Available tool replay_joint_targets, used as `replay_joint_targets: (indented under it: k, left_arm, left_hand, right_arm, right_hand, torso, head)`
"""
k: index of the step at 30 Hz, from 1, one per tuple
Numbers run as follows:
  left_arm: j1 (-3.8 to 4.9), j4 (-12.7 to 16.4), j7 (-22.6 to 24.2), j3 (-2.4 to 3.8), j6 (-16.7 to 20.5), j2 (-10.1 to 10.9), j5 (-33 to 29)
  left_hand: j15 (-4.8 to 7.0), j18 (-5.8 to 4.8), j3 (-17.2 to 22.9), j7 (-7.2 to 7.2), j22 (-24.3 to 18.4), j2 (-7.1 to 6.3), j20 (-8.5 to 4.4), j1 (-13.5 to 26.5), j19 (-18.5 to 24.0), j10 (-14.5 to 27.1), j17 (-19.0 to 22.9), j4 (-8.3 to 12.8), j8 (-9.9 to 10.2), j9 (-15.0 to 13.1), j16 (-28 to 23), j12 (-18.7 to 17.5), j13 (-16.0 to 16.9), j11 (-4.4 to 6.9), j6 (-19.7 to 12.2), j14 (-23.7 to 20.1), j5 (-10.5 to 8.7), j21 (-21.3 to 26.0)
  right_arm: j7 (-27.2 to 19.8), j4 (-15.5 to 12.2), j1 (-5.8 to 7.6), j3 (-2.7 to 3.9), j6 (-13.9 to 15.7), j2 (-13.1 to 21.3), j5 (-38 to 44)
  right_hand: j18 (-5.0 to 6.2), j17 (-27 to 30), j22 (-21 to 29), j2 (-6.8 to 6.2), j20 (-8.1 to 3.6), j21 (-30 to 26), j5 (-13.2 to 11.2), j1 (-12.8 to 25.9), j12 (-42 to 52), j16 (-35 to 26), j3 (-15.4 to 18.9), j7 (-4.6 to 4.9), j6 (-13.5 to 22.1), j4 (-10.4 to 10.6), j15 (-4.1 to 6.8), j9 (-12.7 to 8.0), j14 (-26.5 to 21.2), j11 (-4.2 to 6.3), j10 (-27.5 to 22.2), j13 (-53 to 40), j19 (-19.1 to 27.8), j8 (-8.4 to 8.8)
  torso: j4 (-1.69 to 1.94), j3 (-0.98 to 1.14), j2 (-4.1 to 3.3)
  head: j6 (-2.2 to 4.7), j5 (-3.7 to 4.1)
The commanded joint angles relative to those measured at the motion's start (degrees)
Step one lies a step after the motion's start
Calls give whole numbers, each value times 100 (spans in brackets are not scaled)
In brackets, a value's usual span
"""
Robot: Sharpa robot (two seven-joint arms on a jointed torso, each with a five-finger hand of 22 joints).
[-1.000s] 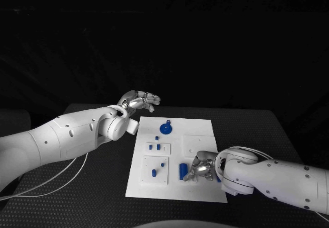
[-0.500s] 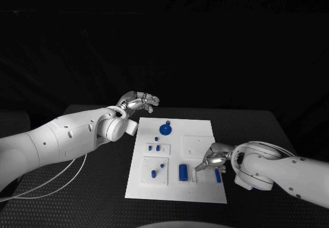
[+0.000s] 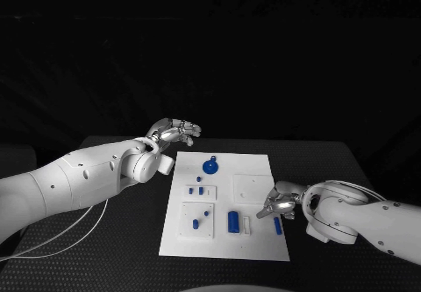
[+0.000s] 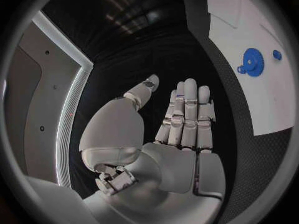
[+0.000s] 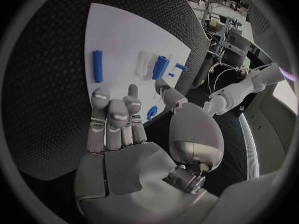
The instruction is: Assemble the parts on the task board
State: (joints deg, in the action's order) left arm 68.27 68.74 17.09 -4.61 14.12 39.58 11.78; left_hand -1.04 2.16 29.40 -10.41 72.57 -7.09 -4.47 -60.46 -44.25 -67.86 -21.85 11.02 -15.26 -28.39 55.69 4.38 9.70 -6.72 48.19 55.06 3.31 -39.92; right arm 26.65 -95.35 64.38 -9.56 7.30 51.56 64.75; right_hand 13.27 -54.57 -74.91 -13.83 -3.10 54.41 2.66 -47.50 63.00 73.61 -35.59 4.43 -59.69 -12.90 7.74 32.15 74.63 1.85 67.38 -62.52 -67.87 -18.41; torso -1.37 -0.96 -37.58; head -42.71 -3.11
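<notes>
Right hand (image 3: 279,205), fingers loosely spread and holding nothing, has drawn right over the board's edge, leaving the blue rod (image 3: 277,225).

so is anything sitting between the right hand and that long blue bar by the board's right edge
Nothing visible does. The right hand hovers empty just beside the long blue bar, which lies flat on the task board near its right edge. Only bare white board lies between them; the blue cylinder lies farther left, clear of that path.
</notes>
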Motion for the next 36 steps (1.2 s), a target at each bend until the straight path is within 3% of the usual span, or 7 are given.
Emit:
replay_joint_targets:
  k: [1, 13, 19, 36]
  left_arm:
    - [2, 14, 39, 3, -73, -27, -27]
    - [2, 27, 40, 3, -85, -58, -27]
    - [2, 27, 38, 3, -89, -59, -27]
    - [3, 35, 32, 3, -101, -38, -27]
  left_hand:
    - [-12, 51, 11, 10, 8, 8, -3, 40, -49, 18, -7, -34, -38, 9, -37, -9, -8, -30, -32, 12, 15, 18]
    - [-12, 50, 10, 11, 11, 10, -3, 42, -49, 15, -10, -38, -43, 10, -39, -6, -7, -29, -30, 12, 14, 21]
    - [-12, 50, 9, 11, 13, 11, -3, 44, -49, 14, -12, -41, -44, 10, -40, -6, -7, -29, -30, 11, 13, 22]
    - [-12, 49, 6, 12, 16, 14, -2, 53, -49, 13, -16, -50, -48, 12, -43, -4, -7, -29, -30, 10, 12, 26]
  right_arm:
    - [-122, -33, -82, -16, -4, -138, 501]
    - [-30, -47, -382, -33, 80, -595, 1893]
    - [83, -28, -541, -36, 183, -776, 2581]
    - [281, 66, -643, -35, 279, -937, 3228]
  right_hand:
    - [173, -9, -12, -8, -16, -17, 15, -65, 29, -39, -26, 0, -20, -7, 21, 19, 27, 11, 50, -14, -17, -25]
    - [173, -21, -15, -114, 11, -15, 15, -40, 139, -46, 62, -74, -222, 66, 77, 99, 28, 80, 138, -96, -24, -128]
    - [173, -24, -14, -141, 12, -15, 16, -3, 253, -47, 104, -95, -274, 100, 93, 115, 28, 100, 225, -217, -29, -147]
    - [173, -41, -4, -77, -27, -13, 17, 151, 478, -35, 126, -154, -413, 364, 146, 141, 35, 158, 479, -460, -73, -173]
  torso:
    - [16, 7, 0]
    - [25, -20, -2]
    - [30, -17, 0]
    - [27, -16, 0]
  head:
    - [-6, 10]
    - [-34, 6]
    - [-52, -4]
    - [-99, -49]
